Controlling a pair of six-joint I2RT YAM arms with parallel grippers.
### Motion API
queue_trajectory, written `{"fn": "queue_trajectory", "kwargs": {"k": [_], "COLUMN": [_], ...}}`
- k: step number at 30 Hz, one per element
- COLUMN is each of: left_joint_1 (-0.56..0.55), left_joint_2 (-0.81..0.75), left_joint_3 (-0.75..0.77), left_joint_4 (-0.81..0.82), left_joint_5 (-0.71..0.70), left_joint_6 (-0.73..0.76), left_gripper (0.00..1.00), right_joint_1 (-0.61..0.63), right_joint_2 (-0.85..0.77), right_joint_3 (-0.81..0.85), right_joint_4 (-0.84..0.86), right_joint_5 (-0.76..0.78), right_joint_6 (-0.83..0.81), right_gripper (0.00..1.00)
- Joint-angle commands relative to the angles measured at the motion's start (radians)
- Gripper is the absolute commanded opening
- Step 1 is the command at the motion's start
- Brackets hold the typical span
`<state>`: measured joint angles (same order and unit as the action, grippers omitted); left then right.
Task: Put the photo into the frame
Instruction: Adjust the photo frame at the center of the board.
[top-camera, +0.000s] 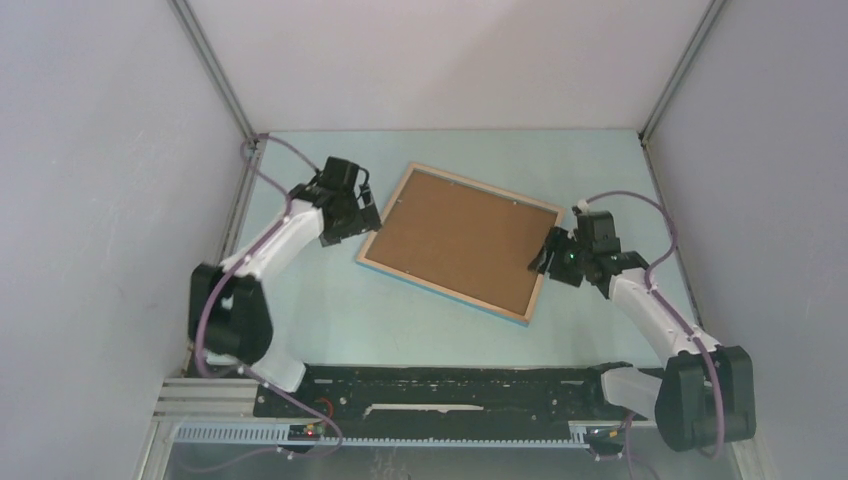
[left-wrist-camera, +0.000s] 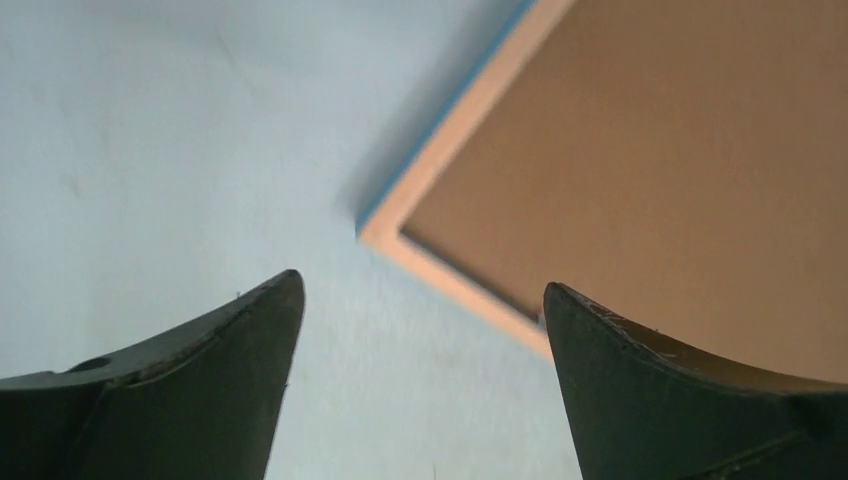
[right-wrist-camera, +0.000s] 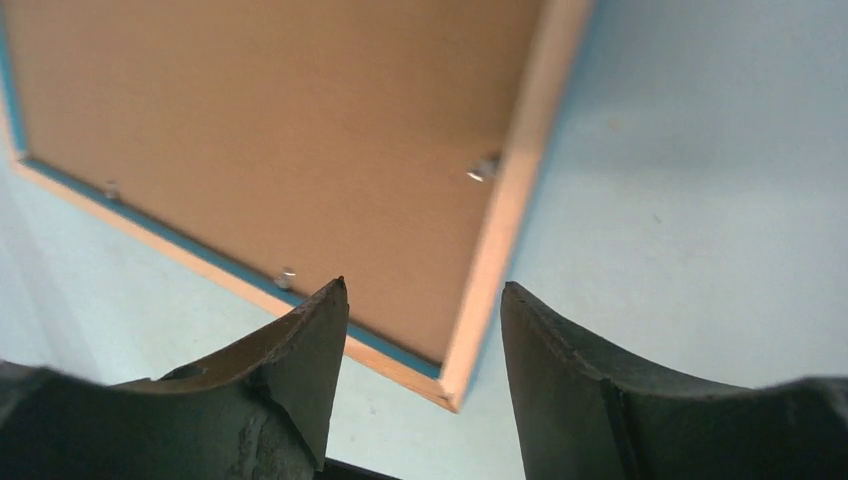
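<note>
The frame (top-camera: 440, 291) lies face down on the table, light wood back up, with a blue edge showing. The plain brown backing board (top-camera: 460, 240) sits inside it. The photo is not in view. My left gripper (top-camera: 362, 205) is open and empty beside the frame's left corner. In the left wrist view (left-wrist-camera: 420, 300) the frame's corner rim (left-wrist-camera: 440, 275) lies just ahead of it. My right gripper (top-camera: 548, 255) is open and empty over the frame's right edge. In the right wrist view (right-wrist-camera: 425, 290) a frame corner (right-wrist-camera: 510, 200) lies between the fingers.
Small metal tabs (right-wrist-camera: 485, 168) stand along the inner edge of the frame over the backing board (right-wrist-camera: 280, 130). White enclosure walls with metal posts (top-camera: 215, 70) surround the pale blue table (top-camera: 300, 300). A black rail (top-camera: 450, 385) runs along the near edge.
</note>
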<state>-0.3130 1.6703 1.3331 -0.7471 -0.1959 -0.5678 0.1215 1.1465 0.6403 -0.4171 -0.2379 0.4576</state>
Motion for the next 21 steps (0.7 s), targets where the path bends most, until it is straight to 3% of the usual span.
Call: {"fn": "queue_trajectory", "kwargs": {"k": [1,3,5,9,13,21], "left_joint_1": [-0.002,-0.014,-0.05,-0.102,-0.108,-0.098], "left_joint_2": [-0.255,-0.339,-0.386,-0.36,-0.258,-0.108], "left_joint_3": [-0.295,-0.478,-0.593,-0.673,-0.659,-0.591], "left_joint_4": [0.151,0.306,0.451,0.574,0.621,0.626], "left_joint_5": [0.228,0.349,0.384,0.368,0.378,0.368], "left_joint_6": [-0.164,-0.365,-0.543,-0.732,-0.76,-0.7], "left_gripper": [0.93,0.89,0.88,0.9,0.9,0.82], "right_joint_1": [0.129,0.209,0.278,0.4,0.472,0.573], "right_joint_2": [0.027,0.082,0.171,0.365,0.495,0.57], "right_joint_3": [0.167,0.209,0.26,0.356,0.387,0.362], "right_joint_4": [-0.015,0.013,0.049,0.09,0.115,0.105], "right_joint_5": [0.132,0.134,0.065,-0.071,-0.173,-0.167], "right_joint_6": [-0.092,-0.103,-0.102,-0.08,-0.062,-0.015], "right_gripper": [0.66,0.66,0.68,0.66,0.62,0.59]}}
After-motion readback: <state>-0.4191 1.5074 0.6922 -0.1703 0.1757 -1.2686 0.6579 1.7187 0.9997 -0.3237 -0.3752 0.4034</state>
